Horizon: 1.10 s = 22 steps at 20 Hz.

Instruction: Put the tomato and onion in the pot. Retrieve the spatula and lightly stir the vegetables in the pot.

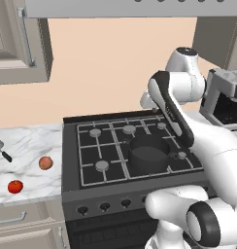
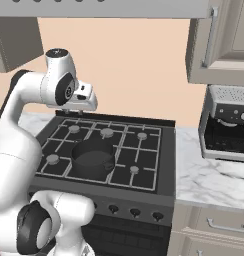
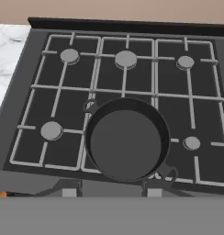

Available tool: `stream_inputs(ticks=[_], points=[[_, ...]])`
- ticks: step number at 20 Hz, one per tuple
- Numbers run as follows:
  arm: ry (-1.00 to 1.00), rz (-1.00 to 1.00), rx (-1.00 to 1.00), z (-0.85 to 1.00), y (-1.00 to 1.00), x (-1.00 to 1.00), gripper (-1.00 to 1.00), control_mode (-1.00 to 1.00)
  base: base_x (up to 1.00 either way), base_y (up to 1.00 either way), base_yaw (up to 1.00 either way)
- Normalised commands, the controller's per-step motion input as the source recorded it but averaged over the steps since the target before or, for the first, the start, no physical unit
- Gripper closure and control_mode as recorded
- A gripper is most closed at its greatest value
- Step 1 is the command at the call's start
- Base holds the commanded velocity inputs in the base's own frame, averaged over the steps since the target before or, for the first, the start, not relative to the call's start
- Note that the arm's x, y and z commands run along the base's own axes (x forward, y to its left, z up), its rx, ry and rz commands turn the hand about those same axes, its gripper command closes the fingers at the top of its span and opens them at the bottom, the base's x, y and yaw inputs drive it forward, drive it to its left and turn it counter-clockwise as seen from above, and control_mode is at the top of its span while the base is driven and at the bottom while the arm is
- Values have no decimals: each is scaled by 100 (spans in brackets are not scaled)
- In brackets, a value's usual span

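Dark grey and squat, the round pot with its small side handles sits on the front-centre burner of the black stove, with nothing inside it. To the stove's left, on the white marbled counter, the small glossy bright red tomato lies near the front edge, with the slightly larger orange-pink onion just behind it and to its right, the two apart from each other. Farther back at the counter's left edge lies the small spatula, silver-grey squarish head away from the robot, black handle toward it. The white arm's two-finger gripper hangs above the stove, looking down on the pot; its finger tips stand apart with nothing between them. At the right a grey coffee machine stands on the counter
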Motion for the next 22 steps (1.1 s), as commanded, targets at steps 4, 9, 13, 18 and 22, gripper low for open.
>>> stream_inputs(ticks=[4,9,13,18,22], points=[[-1,0,0,2,9,-18,-100,-100,0,0,0],[0,1,0,-1,74,-19,-100,-100,0,0,0],[0,1,-1,-17,100,0,-100,-100,0,0,0],[-1,1,0,-40,100,-1,-100,-100,0,0,0],[-3,0,0,-59,100,-1,-100,-100,0,0,0]])
